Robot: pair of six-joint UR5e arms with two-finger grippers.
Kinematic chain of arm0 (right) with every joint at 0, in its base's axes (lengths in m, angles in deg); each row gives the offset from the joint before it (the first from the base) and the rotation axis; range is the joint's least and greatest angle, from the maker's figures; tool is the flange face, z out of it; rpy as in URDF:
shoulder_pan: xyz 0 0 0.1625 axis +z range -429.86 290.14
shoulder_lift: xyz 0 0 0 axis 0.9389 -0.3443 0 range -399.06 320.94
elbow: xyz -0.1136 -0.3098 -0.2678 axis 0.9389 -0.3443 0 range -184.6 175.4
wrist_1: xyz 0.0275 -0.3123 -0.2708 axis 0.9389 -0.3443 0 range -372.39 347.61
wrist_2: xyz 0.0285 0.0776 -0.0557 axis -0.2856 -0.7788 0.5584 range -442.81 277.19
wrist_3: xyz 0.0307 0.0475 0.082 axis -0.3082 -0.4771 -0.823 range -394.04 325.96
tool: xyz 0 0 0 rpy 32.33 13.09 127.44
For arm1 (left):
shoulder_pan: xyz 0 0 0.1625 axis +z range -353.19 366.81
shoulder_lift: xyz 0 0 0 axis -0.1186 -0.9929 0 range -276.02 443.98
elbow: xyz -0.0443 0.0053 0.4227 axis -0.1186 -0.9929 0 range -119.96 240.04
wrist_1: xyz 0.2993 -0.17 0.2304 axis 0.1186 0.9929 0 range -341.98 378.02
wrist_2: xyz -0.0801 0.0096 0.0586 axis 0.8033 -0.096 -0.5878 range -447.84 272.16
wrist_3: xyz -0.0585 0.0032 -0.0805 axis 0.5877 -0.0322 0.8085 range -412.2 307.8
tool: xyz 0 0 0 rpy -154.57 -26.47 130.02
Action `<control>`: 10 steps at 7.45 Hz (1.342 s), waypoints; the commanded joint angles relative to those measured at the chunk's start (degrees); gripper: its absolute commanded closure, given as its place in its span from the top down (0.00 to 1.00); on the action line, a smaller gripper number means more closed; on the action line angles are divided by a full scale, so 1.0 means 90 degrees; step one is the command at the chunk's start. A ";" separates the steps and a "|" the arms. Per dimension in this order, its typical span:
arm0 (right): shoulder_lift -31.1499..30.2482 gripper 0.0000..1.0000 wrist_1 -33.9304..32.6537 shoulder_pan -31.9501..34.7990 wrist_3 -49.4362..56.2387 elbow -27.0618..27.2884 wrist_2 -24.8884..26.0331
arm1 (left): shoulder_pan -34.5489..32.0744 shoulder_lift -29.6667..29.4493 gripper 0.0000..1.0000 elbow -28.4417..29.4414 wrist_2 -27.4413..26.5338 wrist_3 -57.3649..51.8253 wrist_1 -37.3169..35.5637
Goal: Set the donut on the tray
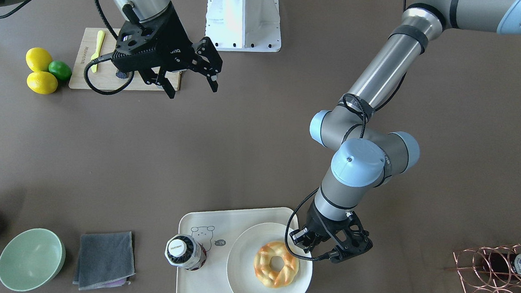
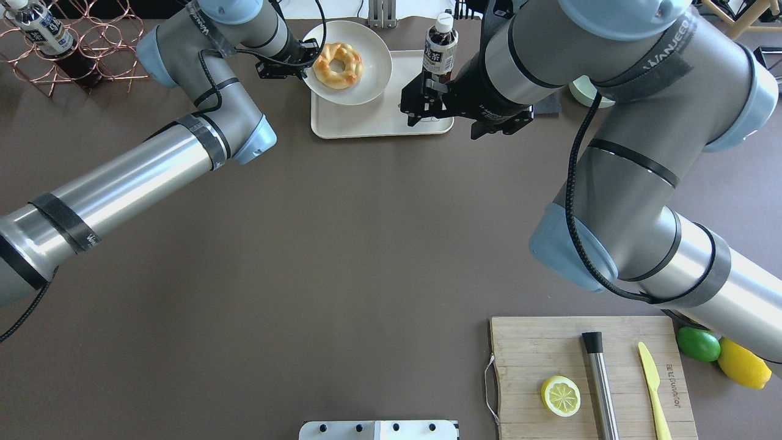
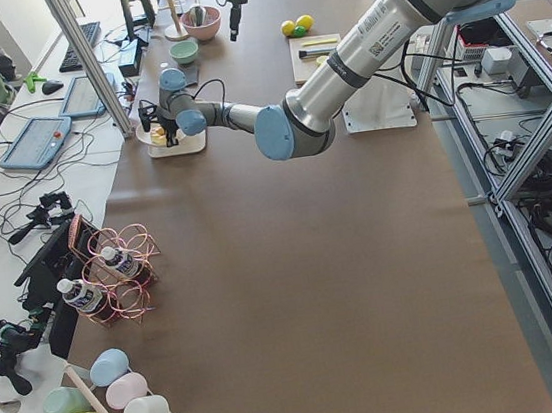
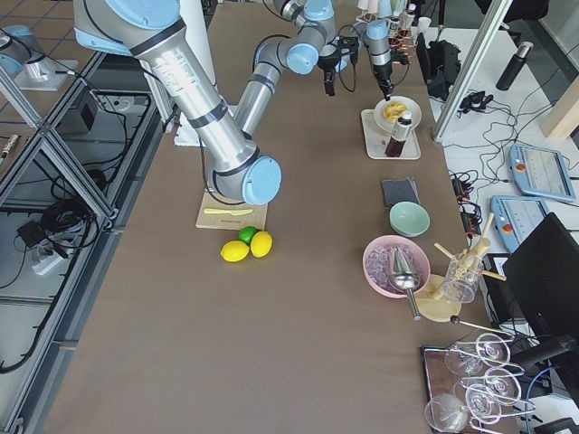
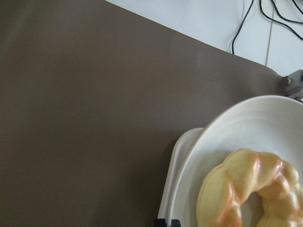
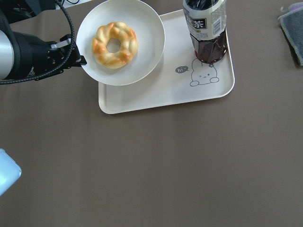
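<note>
The braided golden donut (image 1: 276,264) lies on a round white plate (image 1: 248,250). The plate rests on the cream tray (image 1: 223,216) with the bear drawing and overhangs its edge. My left gripper (image 1: 302,247) is at the plate's rim, and its fingers look closed on that rim. The right wrist view shows the left gripper (image 6: 75,52) at the plate's left edge, the donut (image 6: 115,45) and the tray (image 6: 156,94). In the left wrist view the donut (image 5: 246,189) is at the lower right. My right gripper (image 1: 192,87) hangs open and empty, high above the table.
A tea bottle (image 1: 183,251) stands on the tray by the bear drawing. A grey cloth (image 1: 105,260) and a green bowl (image 1: 31,260) lie beside the tray. A cutting board (image 1: 83,62), lemons (image 1: 41,82) and a wire bottle rack (image 1: 494,276) are further off.
</note>
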 commanded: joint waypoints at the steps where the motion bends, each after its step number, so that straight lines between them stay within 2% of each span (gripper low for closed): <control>1: -0.0131 1.00 0.0000 0.0008 0.0185 -0.0003 0.0000 | 0.0218 -0.0007 0.00 -0.0072 -0.0070 0.0012 0.0072; 2: -0.0189 1.00 0.0000 0.0018 0.0311 -0.0013 -0.0010 | 0.0238 -0.0007 0.24 -0.0102 -0.0147 -0.0007 0.0073; 3: -0.0257 1.00 -0.0009 0.0076 0.0467 -0.0022 -0.0010 | 0.0287 0.0002 0.72 -0.0170 -0.0312 -0.0027 0.0063; 4: -0.0384 1.00 -0.0009 0.0232 0.0643 -0.0042 -0.0145 | 0.0355 0.0051 0.98 -0.0335 -0.0604 -0.0037 0.0063; 6: -0.0793 1.00 -0.0019 0.0923 0.1489 -0.0207 -0.0671 | 0.0094 0.0498 0.99 -0.1161 -0.0433 -0.0346 -0.0140; 8: -0.1532 1.00 -0.0009 0.1917 0.3193 -0.0413 -0.1256 | -0.0569 0.1327 0.99 -0.2614 0.0628 -0.1388 -0.1453; 10: -0.2606 1.00 -0.0009 0.3118 0.5058 -0.0423 -0.1902 | -0.1243 0.1798 0.99 -0.3623 0.1498 -0.2541 -0.2646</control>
